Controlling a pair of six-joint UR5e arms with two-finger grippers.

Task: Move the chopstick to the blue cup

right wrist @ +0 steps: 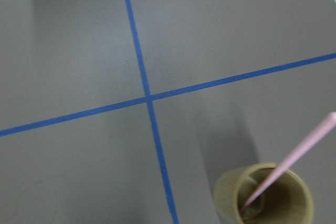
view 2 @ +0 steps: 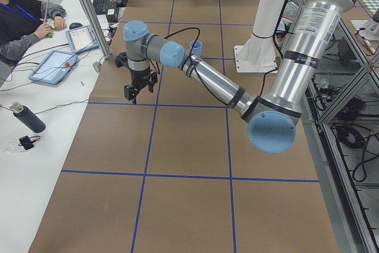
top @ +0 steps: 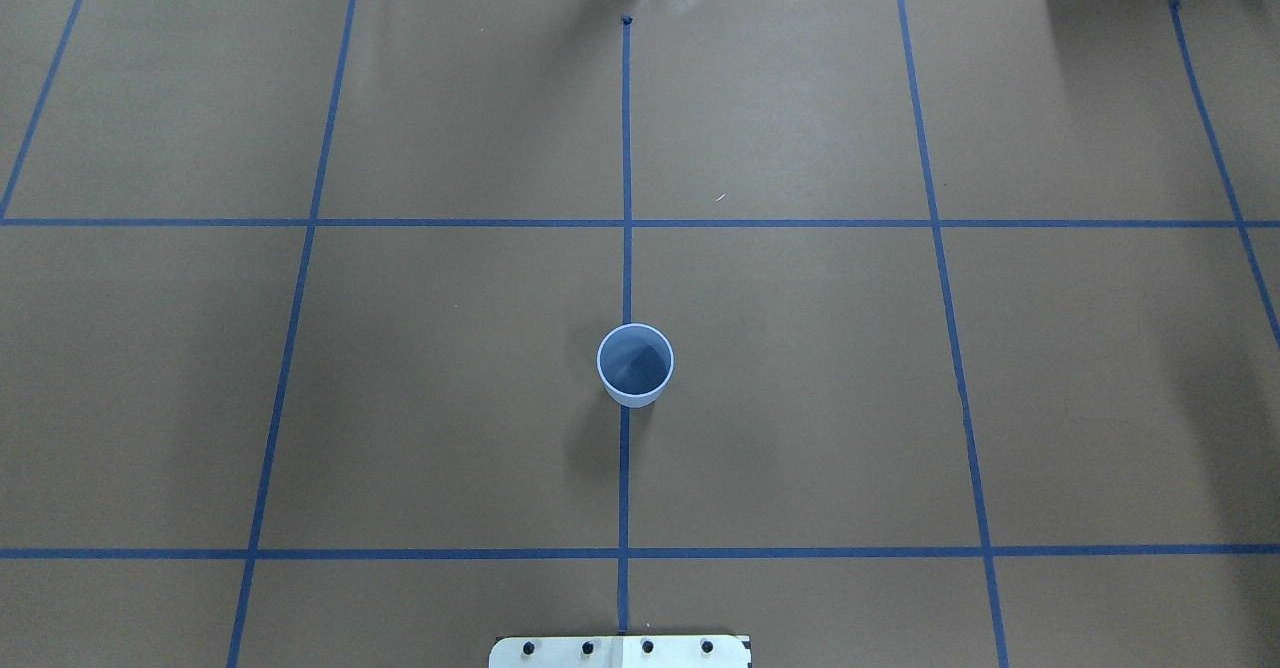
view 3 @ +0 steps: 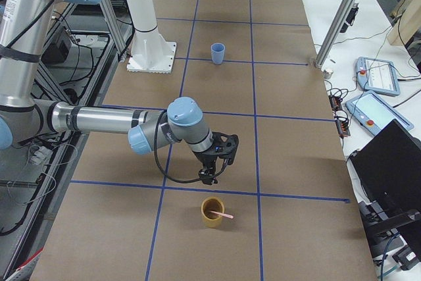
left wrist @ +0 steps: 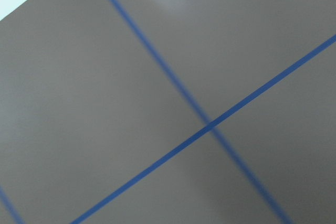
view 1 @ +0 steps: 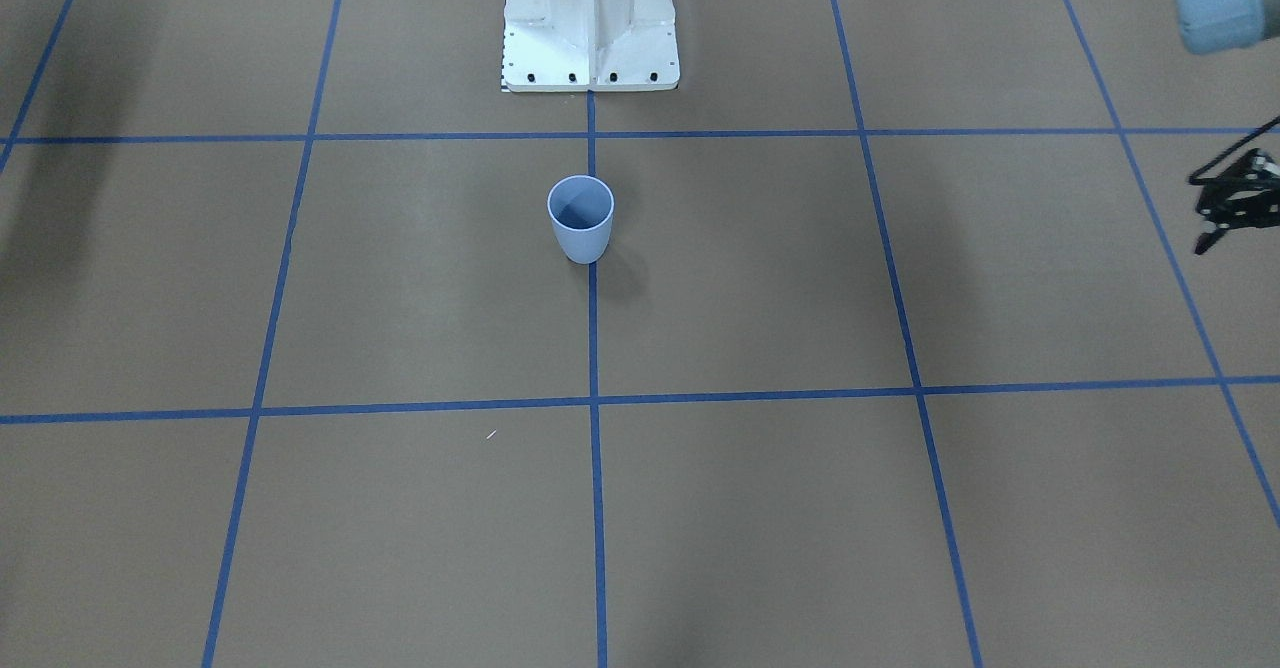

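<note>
The blue cup stands upright and empty on the table's centre line, near the robot's base; it also shows in the overhead view. A pale pink chopstick leans inside a tan cup at the table's right end, its tip sticking out over the rim. My right gripper hangs well above the table, a short way from the tan cup; I cannot tell whether it is open or shut. My left gripper hovers over the table's left end, empty, with its fingers apart.
The white robot base stands behind the blue cup. Blue tape lines divide the brown table into squares. An operator, tablets and a bottle are on the white side table beyond the far edge.
</note>
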